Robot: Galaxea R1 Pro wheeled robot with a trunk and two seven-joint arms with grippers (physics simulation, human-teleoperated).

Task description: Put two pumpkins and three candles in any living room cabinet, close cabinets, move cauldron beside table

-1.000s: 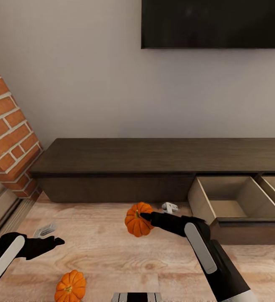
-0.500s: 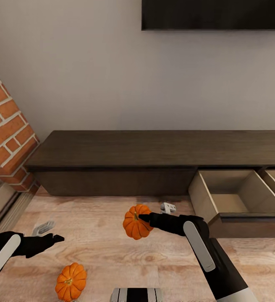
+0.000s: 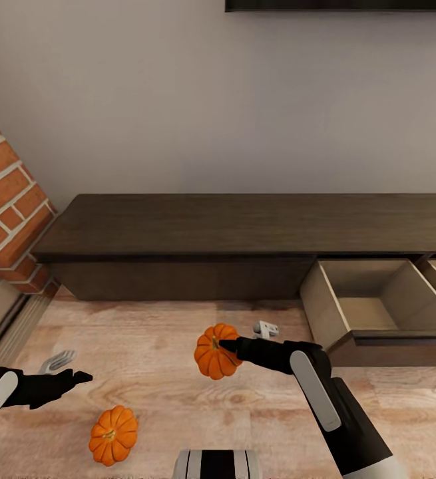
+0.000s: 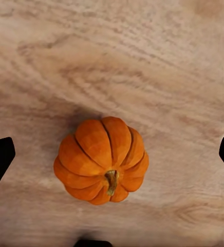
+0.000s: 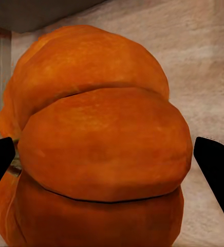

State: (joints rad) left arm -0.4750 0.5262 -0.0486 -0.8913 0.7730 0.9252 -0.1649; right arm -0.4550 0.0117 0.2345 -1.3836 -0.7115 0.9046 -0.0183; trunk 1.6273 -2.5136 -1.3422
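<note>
Over the plank floor, the right gripper holds one pumpkin clamped by its top, lifted clear of the boards and a little way short of the cabinet. An open drawer stands just to its right, pale inside and empty as far as I can see. To do this well, I'd carry the pumpkin sideways high enough to clear the drawer's near lip, then lower it to the middle before letting go. The second pumpkin sits on the floor beneath the left gripper, whose fingers stand wide apart, touching nothing.
</note>
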